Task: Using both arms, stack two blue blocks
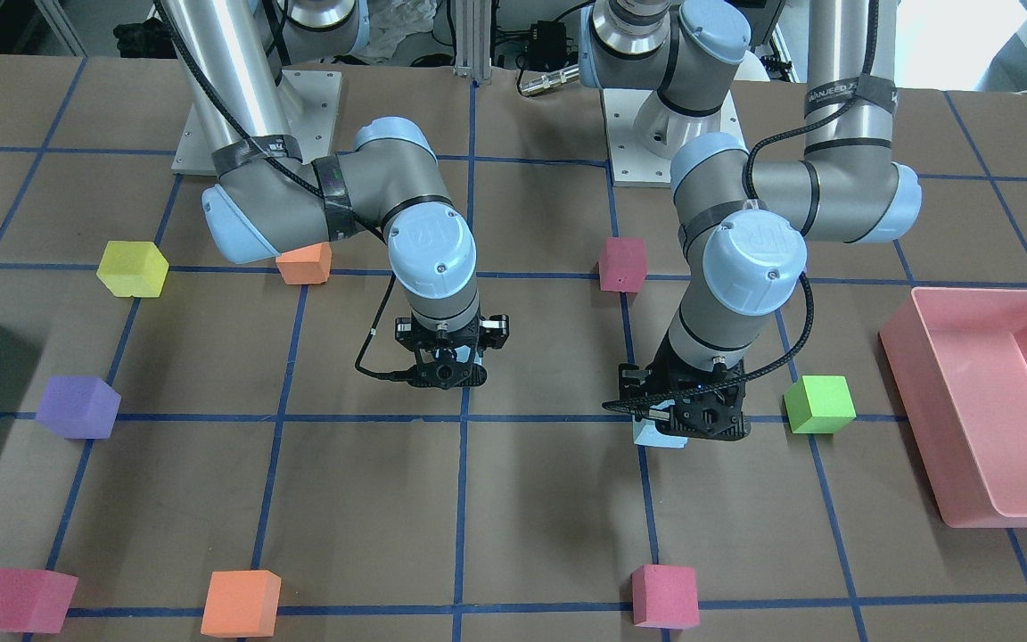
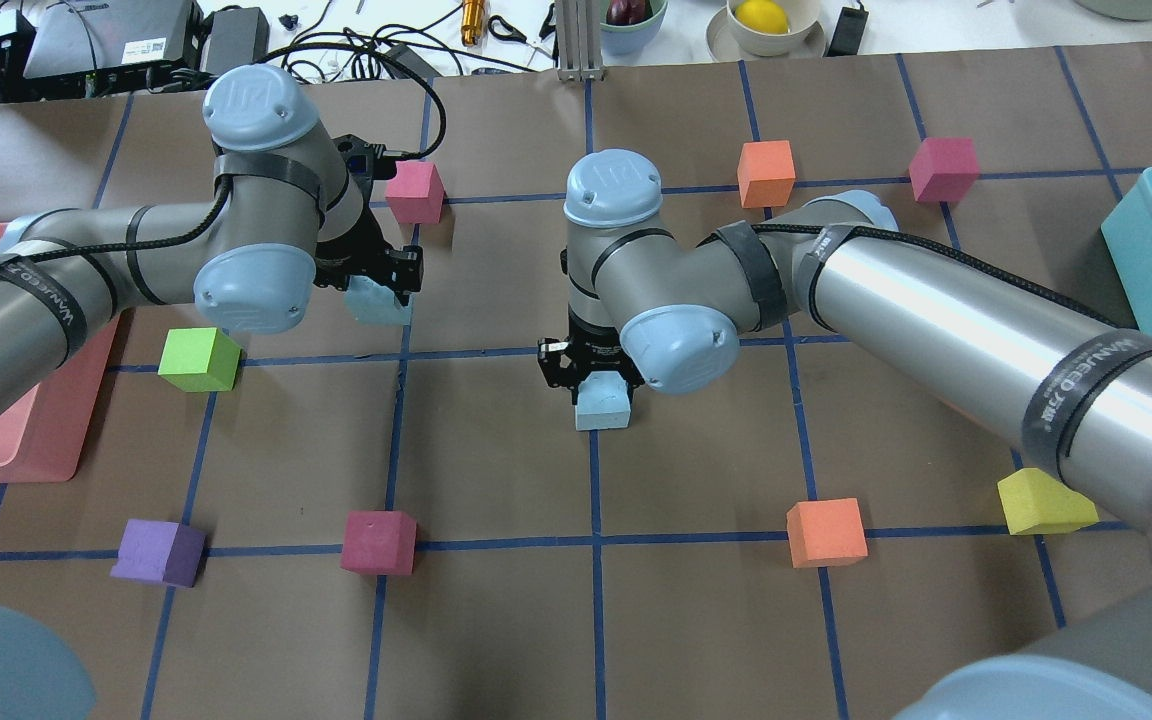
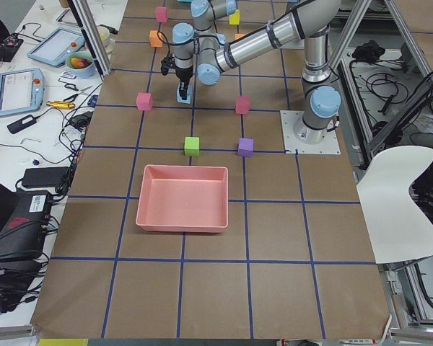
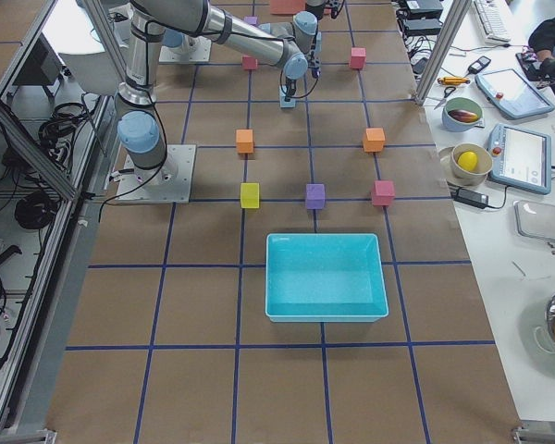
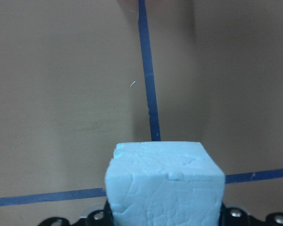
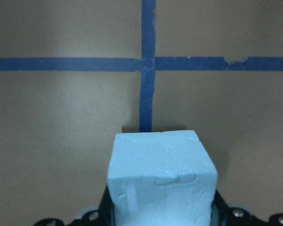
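Note:
Two pale sky-blue foam cubes are each in a gripper. My left gripper (image 2: pixel 376 288) is shut on one blue block (image 2: pixel 377 302), lifted over the table left of centre. This block fills the bottom of the left wrist view (image 5: pixel 164 181) and shows under the gripper in the front view (image 1: pixel 659 435). My right gripper (image 2: pixel 599 385) is opening around the other blue block (image 2: pixel 604 402) near the table's middle, over a tape crossing. It also shows in the right wrist view (image 6: pixel 161 174). The two blocks are about one grid square apart. The left one is clear of the table; I cannot tell whether the right one touches it.
A green cube (image 2: pixel 199 359) and a magenta cube (image 2: pixel 414 191) lie near my left gripper. A pink tray (image 1: pixel 931 419) stands at the left arm's side and a teal box (image 2: pixel 1126 250) at the right. Orange (image 2: pixel 825 532), yellow (image 2: pixel 1041 502) and purple (image 2: pixel 158 551) cubes lie nearer the robot.

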You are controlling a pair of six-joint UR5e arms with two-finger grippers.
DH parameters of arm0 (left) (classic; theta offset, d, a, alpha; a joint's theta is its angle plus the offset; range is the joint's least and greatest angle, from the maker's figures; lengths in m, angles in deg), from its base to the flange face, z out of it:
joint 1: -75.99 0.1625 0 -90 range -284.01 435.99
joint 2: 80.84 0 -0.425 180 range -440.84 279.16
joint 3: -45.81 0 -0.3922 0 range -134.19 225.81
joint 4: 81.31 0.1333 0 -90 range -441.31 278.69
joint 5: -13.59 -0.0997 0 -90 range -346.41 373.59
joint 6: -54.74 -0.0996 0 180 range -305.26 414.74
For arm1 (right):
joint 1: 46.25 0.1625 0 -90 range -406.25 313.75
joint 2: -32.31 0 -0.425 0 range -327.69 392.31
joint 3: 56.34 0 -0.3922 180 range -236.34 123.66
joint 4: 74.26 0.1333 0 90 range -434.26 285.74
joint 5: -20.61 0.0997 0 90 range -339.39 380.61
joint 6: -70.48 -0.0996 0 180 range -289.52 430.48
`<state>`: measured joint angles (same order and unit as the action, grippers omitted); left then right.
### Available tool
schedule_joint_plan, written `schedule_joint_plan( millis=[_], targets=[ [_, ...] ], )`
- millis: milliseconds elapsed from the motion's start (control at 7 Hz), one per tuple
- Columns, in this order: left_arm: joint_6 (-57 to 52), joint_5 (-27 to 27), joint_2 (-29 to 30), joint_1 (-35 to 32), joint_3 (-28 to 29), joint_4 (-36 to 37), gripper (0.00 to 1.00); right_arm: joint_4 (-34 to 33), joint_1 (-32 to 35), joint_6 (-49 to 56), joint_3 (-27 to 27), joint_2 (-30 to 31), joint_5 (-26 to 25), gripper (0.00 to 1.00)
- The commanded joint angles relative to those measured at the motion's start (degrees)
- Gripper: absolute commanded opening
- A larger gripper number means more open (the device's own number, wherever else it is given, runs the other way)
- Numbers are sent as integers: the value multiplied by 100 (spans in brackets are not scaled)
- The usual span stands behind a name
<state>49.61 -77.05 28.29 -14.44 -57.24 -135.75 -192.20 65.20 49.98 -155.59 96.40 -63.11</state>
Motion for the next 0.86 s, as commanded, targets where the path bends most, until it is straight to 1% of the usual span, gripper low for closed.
schedule_joint_plan(
  millis=[0, 143, 429, 571, 714],
  targets=[
    [3, 2, -67, -1, 22, -58, 0, 44, -17, -7, 98, 59, -21, 100],
    [3, 2, -67, -18, 13, -84, 0, 200, -26, -16, 238, 155, -30, 100],
    [3, 2, -102, -18, 91, -154, 0, 1050, -341, 89, 790, 584, -126, 100],
    [12, 2, -119, -27, 275, -476, 0, 1411, -760, 473, 985, 830, -135, 100],
    [21, 2, -85, -62, 381, -567, 0, 1493, -1200, 1338, 961, 1189, -135, 100]
  ],
)
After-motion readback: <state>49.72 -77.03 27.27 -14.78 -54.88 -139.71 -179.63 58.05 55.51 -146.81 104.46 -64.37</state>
